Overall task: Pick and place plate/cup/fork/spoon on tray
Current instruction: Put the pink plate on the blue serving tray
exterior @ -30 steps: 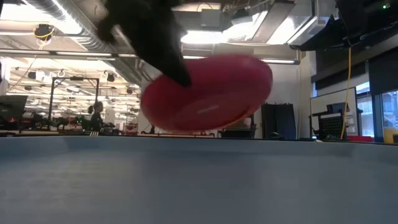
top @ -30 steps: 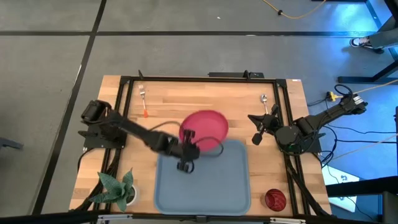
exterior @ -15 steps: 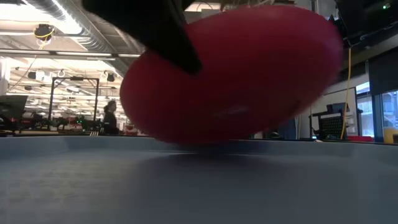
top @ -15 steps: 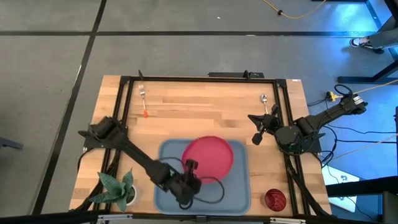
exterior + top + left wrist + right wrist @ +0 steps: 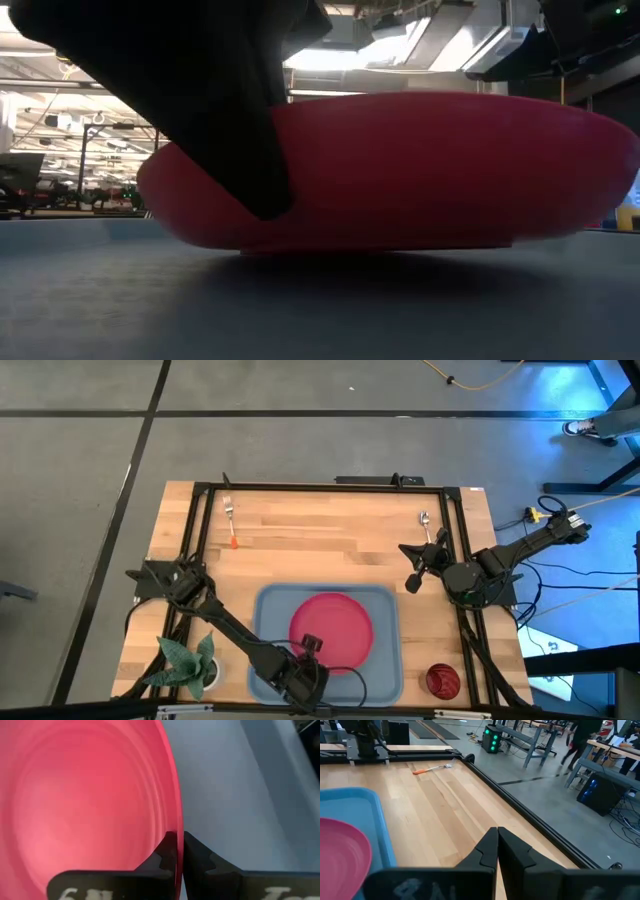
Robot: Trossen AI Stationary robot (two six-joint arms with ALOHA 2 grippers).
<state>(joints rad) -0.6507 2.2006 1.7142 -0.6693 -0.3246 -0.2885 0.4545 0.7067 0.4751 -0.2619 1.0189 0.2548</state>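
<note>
Wooden table (image 5: 330, 540) carries the tray (image 5: 268, 610). Left gripper (image 5: 309, 646) pinches the plate (image 5: 335, 628) rim at the plate's near-left edge, plate down on tray. Right gripper (image 5: 411, 567) waits at the table's right side, jaws pressed together.

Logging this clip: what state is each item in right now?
Round pinkish-red plastic plate: on the grey-blue rectangular tray, rim pinched by left end effector.
Dark red cup: on the table, off tray.
Fork: lying on table.
Spoon: lying on table.
Right end effector: shut, idle.

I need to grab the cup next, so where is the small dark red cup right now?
In the high view, the small dark red rounded cup stands on the wooden table at its near right corner, just right of the grey-blue plastic tray, not on it.
</note>
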